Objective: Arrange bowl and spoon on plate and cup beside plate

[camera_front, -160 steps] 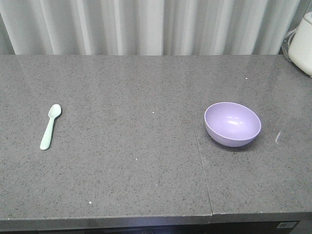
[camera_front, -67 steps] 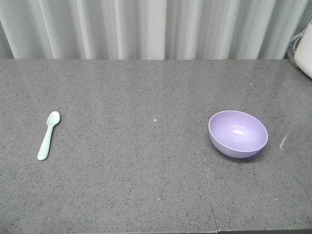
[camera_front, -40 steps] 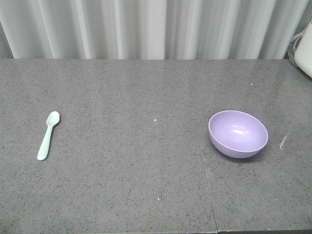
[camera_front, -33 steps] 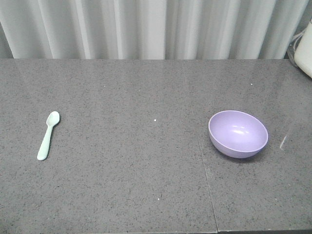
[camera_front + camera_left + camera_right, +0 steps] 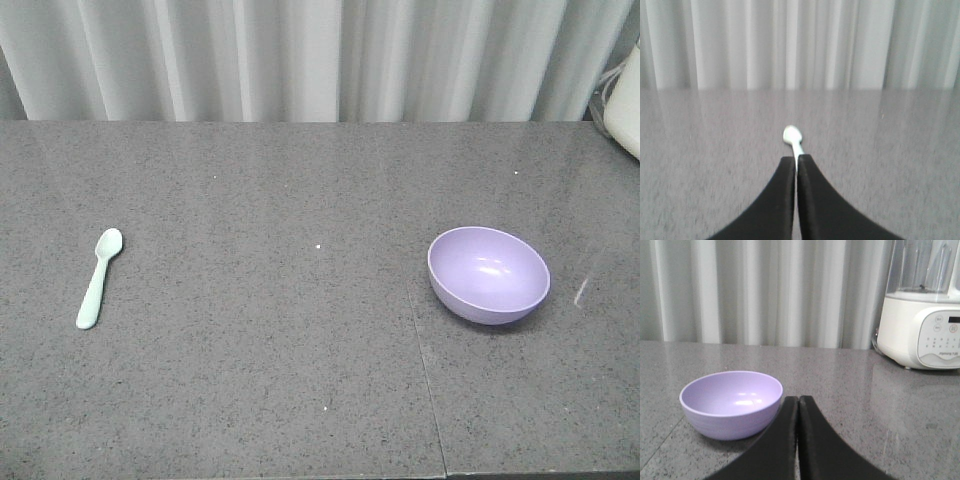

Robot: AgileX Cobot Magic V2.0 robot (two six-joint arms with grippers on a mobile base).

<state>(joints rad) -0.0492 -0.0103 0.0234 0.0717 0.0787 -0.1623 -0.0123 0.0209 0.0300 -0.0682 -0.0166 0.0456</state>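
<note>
The worktop [image 5: 280,380] is a flat slab of grey speckled stone with a faintly glossy finish; a thin seam [image 5: 427,385] runs front to back just left of the bowl. A pleated, pale grey-white curtain [image 5: 300,60] hangs behind the far edge. The bowl [image 5: 489,274] is round, smooth, lavender plastic with a glossy inside, and it stands upright on the right part of the worktop. The spoon [image 5: 99,277] is pale mint-green plastic with an oval head and a flat handle. It lies flat on the left part, head toward the curtain, well apart from the bowl. In the left wrist view, the left gripper [image 5: 796,159] has its two curved black fingers pressed together at the tips, with the spoon on the surface ahead of them. In the right wrist view, the right gripper [image 5: 798,399] is likewise closed tip to tip with nothing between, the bowl just to its left. A white appliance [image 5: 922,335] with a clear jug on top stands at the far right
</note>
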